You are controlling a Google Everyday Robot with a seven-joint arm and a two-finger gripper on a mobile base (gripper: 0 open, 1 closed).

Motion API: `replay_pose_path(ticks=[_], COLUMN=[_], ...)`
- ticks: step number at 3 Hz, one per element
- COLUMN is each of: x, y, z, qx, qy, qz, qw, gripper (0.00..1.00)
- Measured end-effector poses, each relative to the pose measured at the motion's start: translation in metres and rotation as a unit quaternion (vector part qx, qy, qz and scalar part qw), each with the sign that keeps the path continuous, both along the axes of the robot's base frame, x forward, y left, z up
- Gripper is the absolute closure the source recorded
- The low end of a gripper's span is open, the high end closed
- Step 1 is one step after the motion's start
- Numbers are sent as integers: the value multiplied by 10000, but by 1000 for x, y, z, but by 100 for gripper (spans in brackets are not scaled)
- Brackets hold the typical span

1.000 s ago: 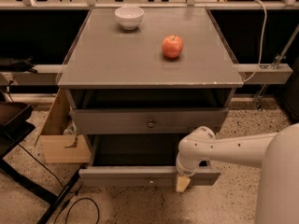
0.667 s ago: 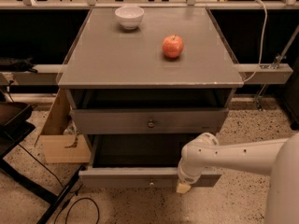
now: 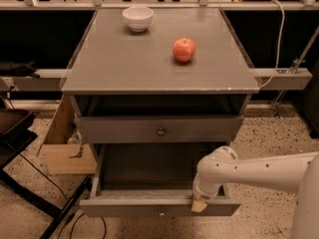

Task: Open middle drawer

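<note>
The grey desk (image 3: 144,66) carries a white bowl (image 3: 138,18) near its rear edge, left of centre, and a red apple (image 3: 184,49) right of centre, well apart from the bowl. Below the desk surface, the top drawer (image 3: 119,129) shows a flat grey front with a small round knob (image 3: 160,131) at its centre. The middle drawer (image 3: 149,176) sits directly beneath it and is extended far toward the camera, so that its bare interior floor and both side walls are exposed. Its front panel lies at the bottom of the view, with its own knob (image 3: 160,213) just visible at the centre of the lower edge. The white arm (image 3: 259,171) enters from the right and bends downward to the drawer front. The pincer (image 3: 199,205) is located at the top edge of that front panel, to the right of the knob, with a tan tip resting against the panel. Whether the pincer is spread or pressed together cannot be determined from this view. A cardboard box (image 3: 60,151) stands on the speckled floor (image 3: 269,133) to the left of the desk.
</note>
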State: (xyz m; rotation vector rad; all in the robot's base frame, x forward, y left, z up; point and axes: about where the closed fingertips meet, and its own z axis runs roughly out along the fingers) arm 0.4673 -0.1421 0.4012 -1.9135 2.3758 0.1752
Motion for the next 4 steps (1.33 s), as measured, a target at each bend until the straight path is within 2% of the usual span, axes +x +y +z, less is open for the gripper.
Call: replay_pose_path(ticks=[1, 2, 3, 4], x=[-37, -35, -35, -35], y=[-10, -8, -6, -6], z=[-5, -3, 5, 6], qx=[109, 109, 153, 166], qy=[41, 39, -136, -191], qz=[-189, -189, -214, -221], qw=[9998, 9998, 9996, 9994], gripper=[100, 100, 100, 100])
